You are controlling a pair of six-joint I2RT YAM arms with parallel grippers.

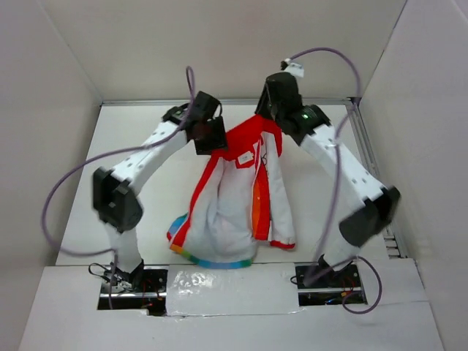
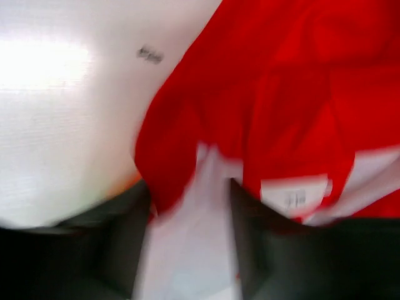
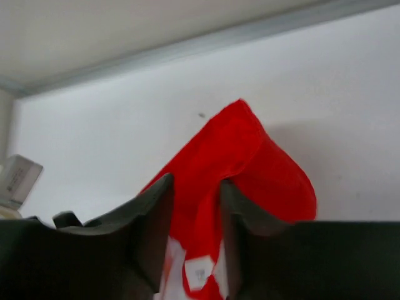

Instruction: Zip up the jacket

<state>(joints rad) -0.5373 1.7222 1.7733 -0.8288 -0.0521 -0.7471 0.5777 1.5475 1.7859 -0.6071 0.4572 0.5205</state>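
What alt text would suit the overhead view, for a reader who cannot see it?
A small white jacket with a red hood and rainbow hem is lifted over a white table, hood end at the far side. Two robot arms lean in from either side, the left pincer and the right pincer at its red top.

white, red, rainbow-hemmed jacket [image 1: 232, 208]

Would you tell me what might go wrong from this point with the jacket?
The jacket is lifted open, lining up, its red front edges apart: the zipper ends may be hard to match. The left gripper is open around the cloth, which may slip out. Red cloth sits in the right gripper; a pull there might drag the whole jacket.
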